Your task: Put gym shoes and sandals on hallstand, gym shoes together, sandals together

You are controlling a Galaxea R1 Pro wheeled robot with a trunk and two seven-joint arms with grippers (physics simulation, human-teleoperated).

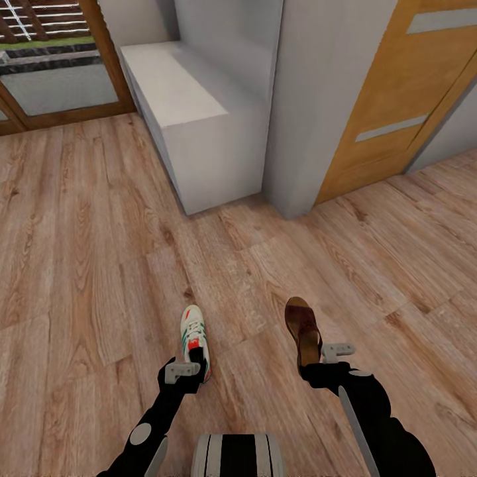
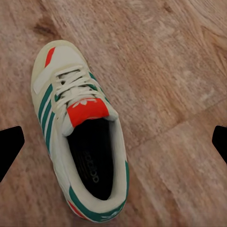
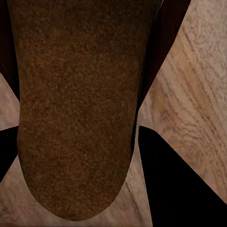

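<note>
Wood floor (image 1: pixel 93 265) holds one gym shoe (image 1: pixel 194 338), one sandal (image 1: pixel 303 328).

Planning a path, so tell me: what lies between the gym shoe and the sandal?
Bare wood floor in the head view: nothing between the gym shoe and sandal.

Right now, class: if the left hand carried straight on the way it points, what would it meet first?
The gym shoe. The left hand points down at it with fingers spread wide, one fingertip either side of the shoe. Its open collar and heel look nearest, though depth is hard to judge; wooden floor lies beneath.
</note>
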